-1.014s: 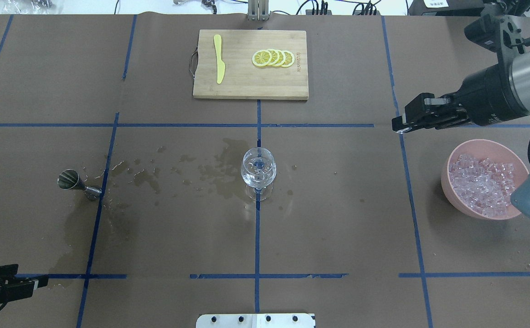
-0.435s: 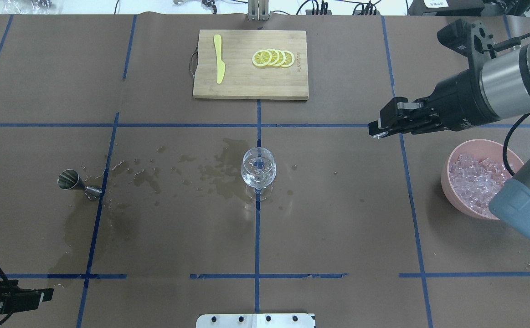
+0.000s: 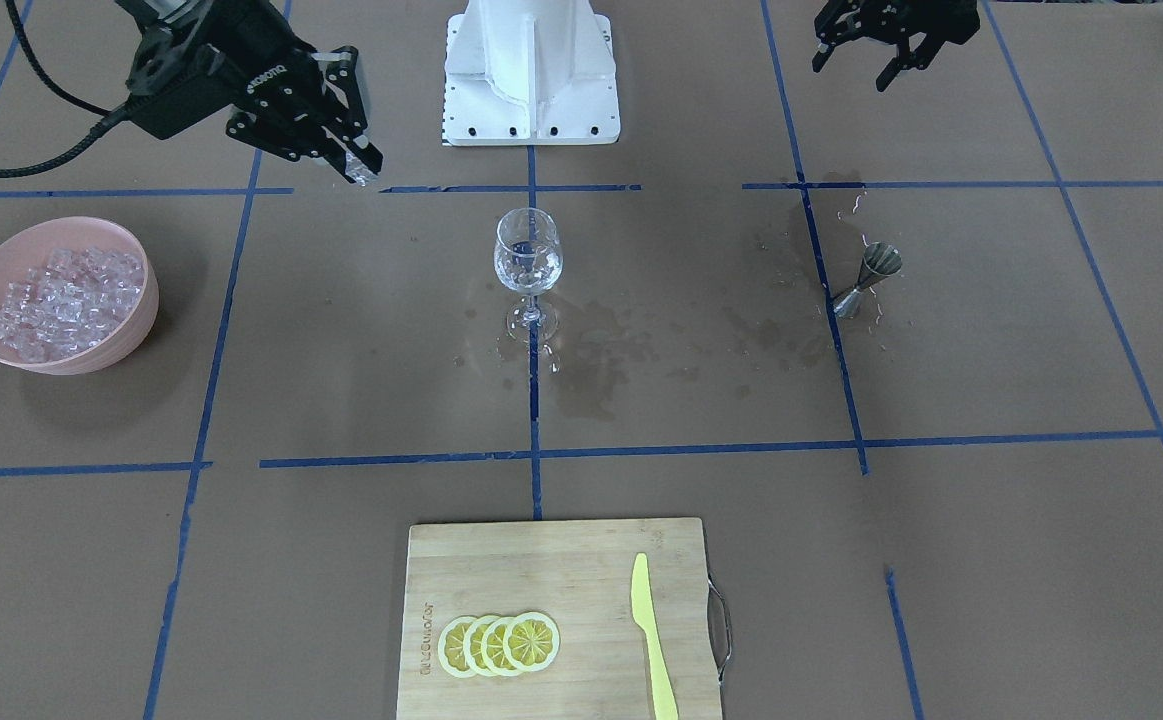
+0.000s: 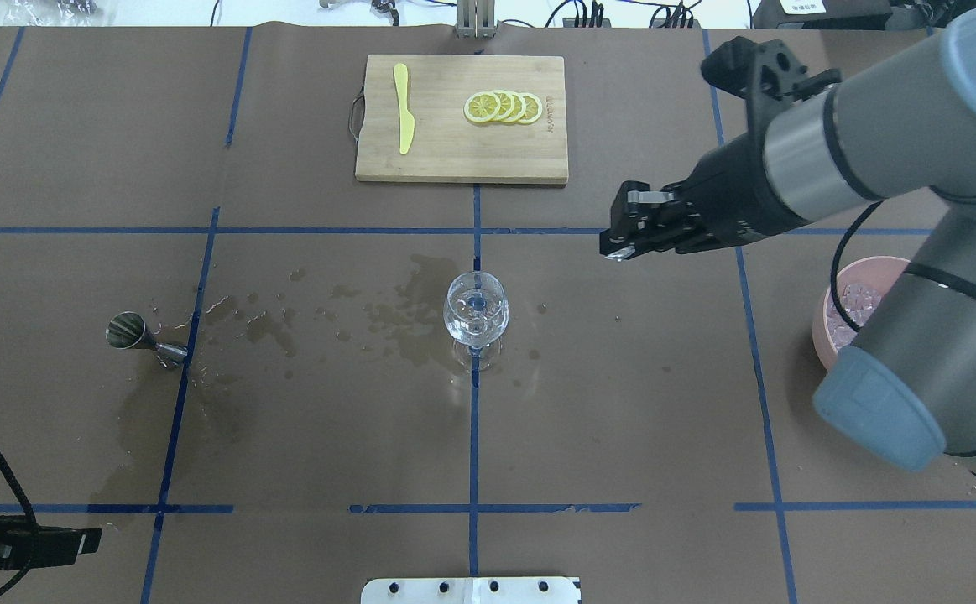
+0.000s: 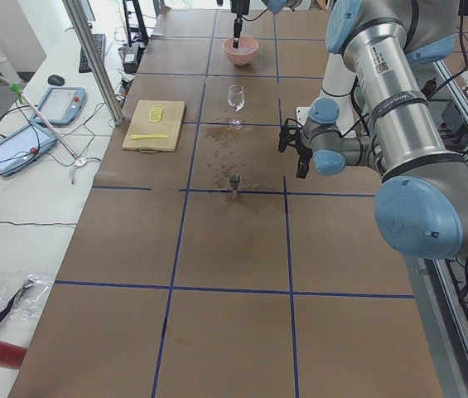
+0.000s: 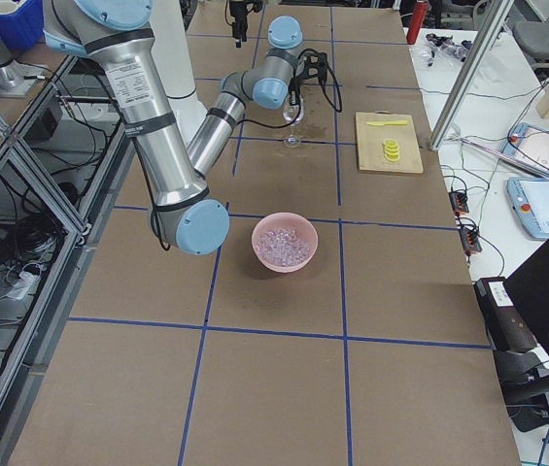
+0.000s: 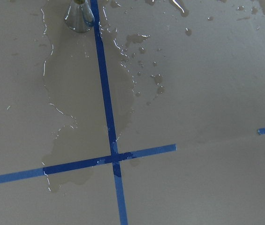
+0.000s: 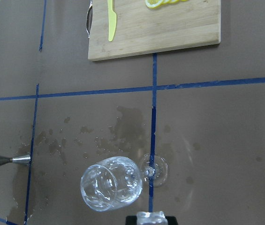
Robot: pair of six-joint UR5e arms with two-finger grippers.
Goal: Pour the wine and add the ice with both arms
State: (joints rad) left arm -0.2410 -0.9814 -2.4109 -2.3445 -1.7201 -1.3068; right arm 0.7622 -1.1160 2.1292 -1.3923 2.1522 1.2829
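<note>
- Two hands, only one busy: low at the overhead view's left edge, the left hand [image 3: 851,72] hangs spread and empty, apart from everything.
- Just right of it, the jigger [image 4: 131,331] stands among wet stains [image 4: 269,323] on the worktop; I'd judge the pouring done, messily.
- Centre frame, the wine glass [image 4: 475,312] stands upright; I cannot tell if cubes lie inside.
- Up and right of the glass, the right hand [image 4: 613,249] tilts steeply down, clenched on one ice cube [image 8: 151,217], not yet over the rim.
- Far right, the pink bowl [image 4: 823,331] holds more ice [image 4: 850,304], half hidden by the arm.
</note>
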